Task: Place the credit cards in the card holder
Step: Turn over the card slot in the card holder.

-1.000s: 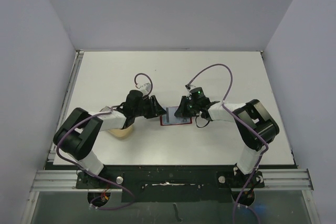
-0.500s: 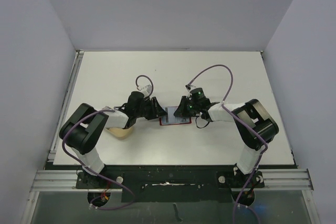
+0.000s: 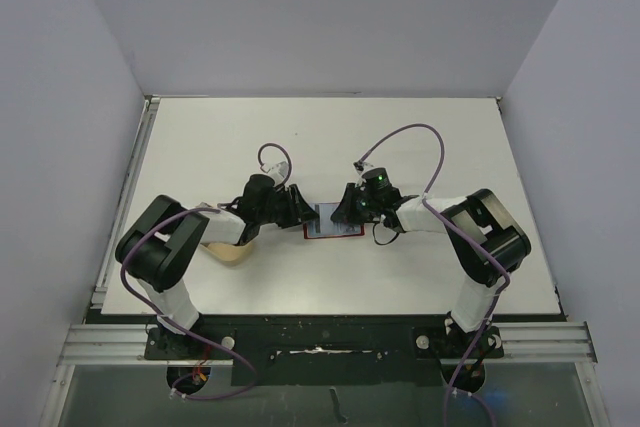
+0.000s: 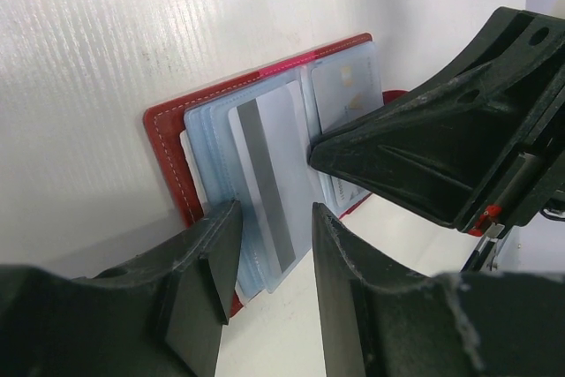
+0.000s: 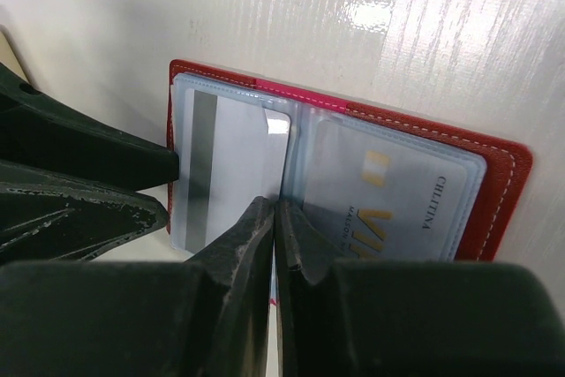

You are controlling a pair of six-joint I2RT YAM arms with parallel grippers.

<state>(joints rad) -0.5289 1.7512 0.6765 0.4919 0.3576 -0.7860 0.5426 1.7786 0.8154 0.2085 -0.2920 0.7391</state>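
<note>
The red card holder (image 3: 334,231) lies open on the table, its clear sleeves up. It also shows in the left wrist view (image 4: 168,143) and the right wrist view (image 5: 508,174). A pale grey credit card (image 4: 274,165) with a dark stripe sits in the left sleeve (image 5: 234,161). A second card (image 5: 397,192) with gold print sits in the right sleeve. My left gripper (image 4: 272,249) is open, its fingers straddling the striped card's near edge (image 3: 305,212). My right gripper (image 5: 275,218) is shut, its tips on the sleeves at the wallet's middle fold (image 3: 341,215).
A tan oval dish (image 3: 228,251) lies on the white table (image 3: 420,137) under the left arm's forearm. The two grippers face each other closely over the wallet. Grey walls close in the table on three sides.
The left arm's elbow has shifted slightly. Both grippers stay at the wallet, which has not moved.
</note>
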